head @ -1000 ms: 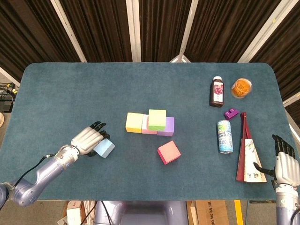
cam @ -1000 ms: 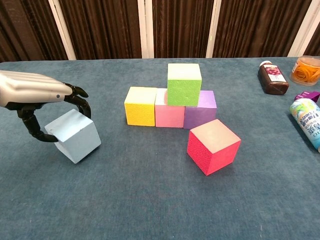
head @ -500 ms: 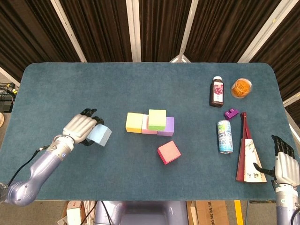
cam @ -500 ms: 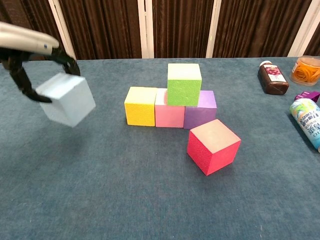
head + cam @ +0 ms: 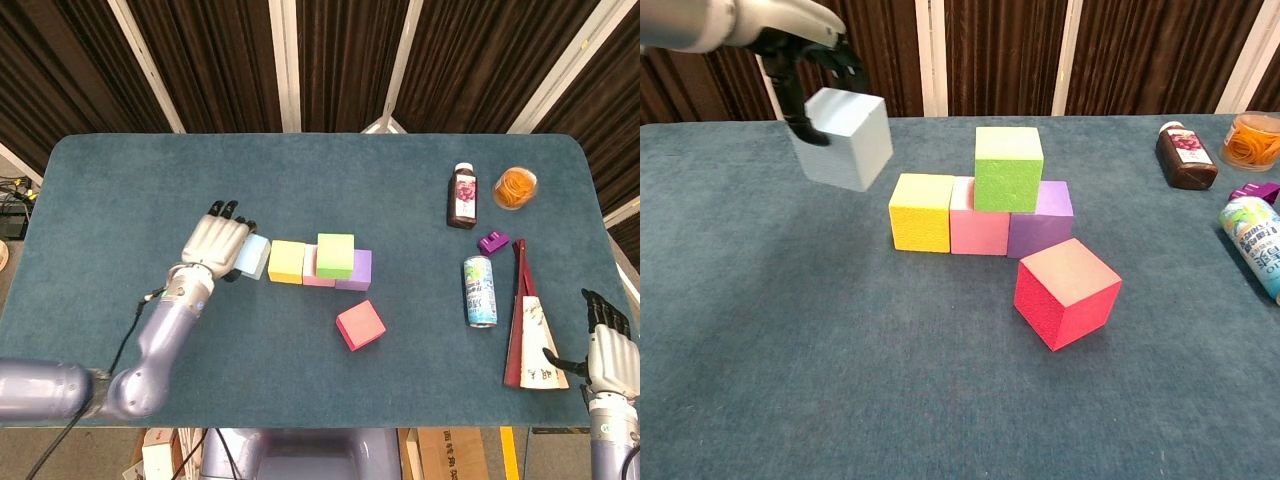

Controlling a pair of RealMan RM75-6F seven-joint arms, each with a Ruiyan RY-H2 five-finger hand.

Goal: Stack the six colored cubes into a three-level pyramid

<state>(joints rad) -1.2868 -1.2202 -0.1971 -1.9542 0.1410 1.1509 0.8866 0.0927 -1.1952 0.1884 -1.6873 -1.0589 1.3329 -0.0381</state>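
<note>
- The left hand [image 5: 790, 45] pinches the light blue cube [image 5: 845, 138] between thumb and fingers and holds it in the air, clear of the table [image 5: 120, 190], up and to the left of the yellow cube [image 5: 921, 211]
- The base row stands complete: yellow cube, pink cube [image 5: 978, 228] and purple cube [image 5: 1042, 222] touching side by side, with the green cube [image 5: 1008, 168] on the second level, straddling pink and purple
- The step in hand, as I judge it, is setting the light blue cube beside the green one, over the seam between yellow and pink
- To do it well, carry the cube across above the yellow top before lowering, so its lower edge does not clip the yellow cube and push the row apart
- The cube hangs a little turned in the grip; squaring its faces to the row before descent should let it land flat
- Bring it down just beside the green cube, touching it lightly at most; a sideways shove could slide green off its perch
- Release by spreading the fingers only once the cube rests fully, then lift straight up
- The red cube [image 5: 1067, 292] lies apart in front of the row, turned at an angle, left for the top
- The right hand [image 5: 606, 352] sits at the table's right edge beside a folded fan [image 5: 528, 335], fingers apart and holding nothing
</note>
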